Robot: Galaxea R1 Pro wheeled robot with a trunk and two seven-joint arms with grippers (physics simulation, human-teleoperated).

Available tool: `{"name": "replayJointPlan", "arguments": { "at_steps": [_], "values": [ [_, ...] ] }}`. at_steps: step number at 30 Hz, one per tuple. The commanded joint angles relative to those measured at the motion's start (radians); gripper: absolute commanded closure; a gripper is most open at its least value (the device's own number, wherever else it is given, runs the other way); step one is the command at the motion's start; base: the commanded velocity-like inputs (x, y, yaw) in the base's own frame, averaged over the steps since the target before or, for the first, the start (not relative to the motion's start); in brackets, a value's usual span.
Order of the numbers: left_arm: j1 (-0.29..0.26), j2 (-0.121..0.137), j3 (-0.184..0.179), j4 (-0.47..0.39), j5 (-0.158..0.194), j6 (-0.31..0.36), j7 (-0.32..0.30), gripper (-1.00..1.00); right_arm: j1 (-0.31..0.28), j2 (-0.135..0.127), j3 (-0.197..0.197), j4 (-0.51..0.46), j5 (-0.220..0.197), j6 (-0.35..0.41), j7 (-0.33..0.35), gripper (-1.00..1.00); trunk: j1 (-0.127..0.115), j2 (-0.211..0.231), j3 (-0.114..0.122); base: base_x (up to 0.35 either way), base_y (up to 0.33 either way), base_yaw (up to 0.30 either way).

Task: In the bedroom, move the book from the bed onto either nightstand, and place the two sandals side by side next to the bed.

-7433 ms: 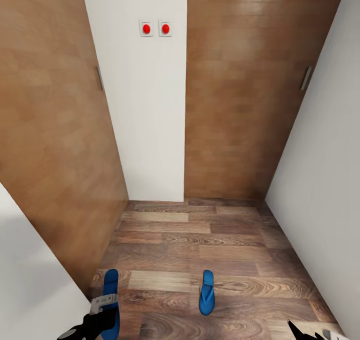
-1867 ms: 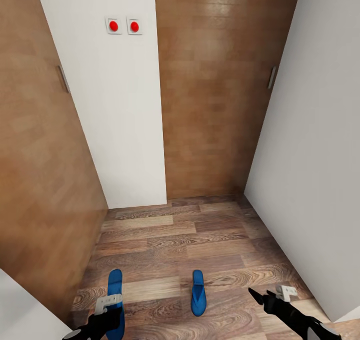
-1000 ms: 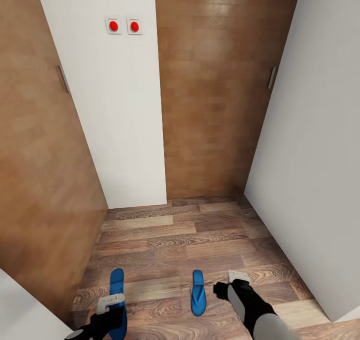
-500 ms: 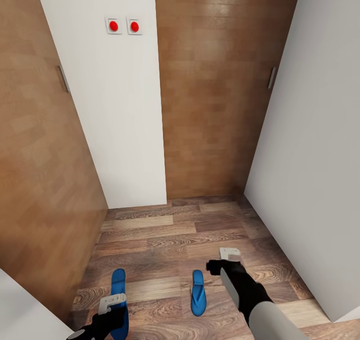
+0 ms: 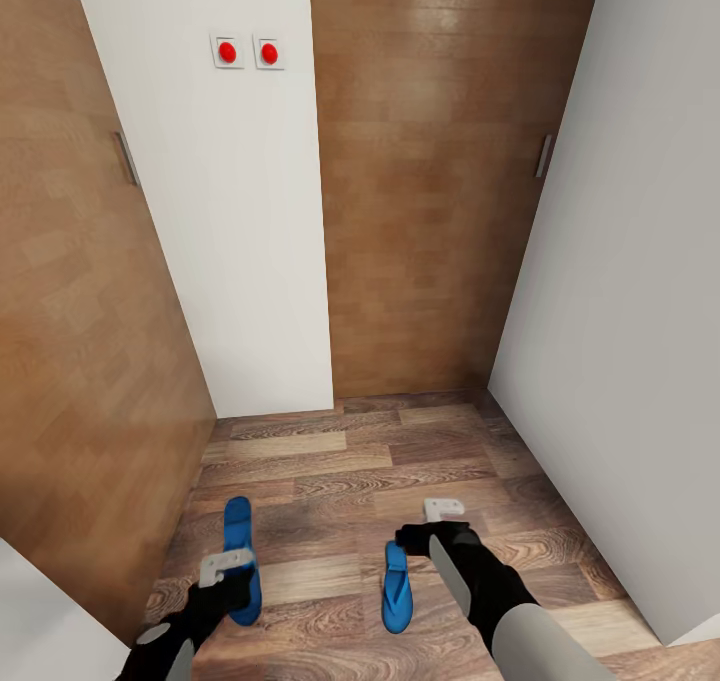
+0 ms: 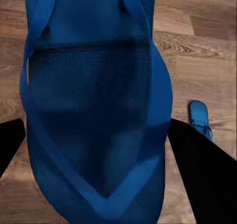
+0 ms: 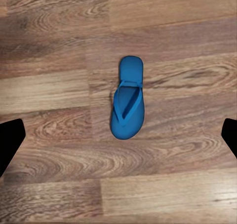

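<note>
Sandals first: 1 bright blue flat flip-flop [image 6: 94,110] sits clamped in my left pincer [image 5: 228,573], its sole and thong straps pressed up close between the 2 dark fingers in the left wrist view, down at 7 o'clock in the head view. The other bright blue flip-flop [image 5: 397,586] lies flat on the light-brown wood-plank floor [image 5: 330,461] at about 6 o'clock, heel end pointing away from me toward the brown wooden door [image 5: 420,181]. My right pincer [image 5: 425,533] hangs above it with its fingers spread wide and nothing between them; the right wrist view looks straight down on that sandal, centred between the finger edges and well apart from them.

No bed, book or nightstand shows here, so both remain for later.

My worry is the descent: the sandal is thin and flat, so I judge the fingers could scrape the planks or skid it aside instead of catching an edge or strap. The white wall [image 5: 620,361] at 3 o'clock stands near my right arm and could be struck. The held sandal, gripped across its width, might twist or slip as I move.
</note>
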Motion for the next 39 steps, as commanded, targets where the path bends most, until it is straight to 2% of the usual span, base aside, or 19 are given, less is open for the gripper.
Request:
{"name": "replayJointPlan", "arguments": {
  "at_steps": [1,2,3,4,7,17,39],
  "values": [
    [0.0,0.0,0.002,-0.033,0.008,0.009,-0.004,1.0,-0.001,-0.001,0.008,-0.001,-0.014,0.004,-0.009,-1.0,0.0,0.0,-0.001,0.0,0.0,0.0],
    [-0.001,0.0,0.002,-0.096,0.008,0.012,-0.003,1.0,0.0,-0.001,0.01,-0.001,-0.018,0.004,-0.01,-1.0,0.0,0.0,-0.001,0.0,0.0,0.0],
    [-0.001,-0.006,0.001,-0.256,0.008,0.015,-0.002,1.0,0.0,-0.001,0.014,0.0,-0.023,0.004,-0.009,-1.0,0.0,0.0,-0.001,0.0,0.0,0.0],
    [-0.001,-0.01,0.001,-0.322,0.008,0.016,-0.002,1.0,0.0,-0.001,0.015,0.001,-0.025,0.004,-0.009,-1.0,0.0,0.0,-0.001,0.0,0.0,0.0],
    [-0.001,-0.013,0.0,-0.373,0.008,0.016,-0.002,1.0,0.0,-0.001,0.015,0.002,-0.025,0.005,-0.009,-1.0,0.004,-0.007,-0.004,0.0,0.0,0.0],
    [-0.001,-0.027,-0.043,-0.413,0.005,0.015,0.0,1.0,0.0,-0.001,0.016,0.008,-0.026,0.006,-0.009,-1.0,0.042,-0.077,-0.036,0.0,0.0,0.0],
    [-0.001,-0.027,-0.047,-0.418,0.007,0.015,0.0,1.0,0.0,-0.001,0.017,0.015,-0.029,0.006,-0.011,-1.0,0.126,-0.231,-0.104,0.0,0.0,0.0]
  ]
}}
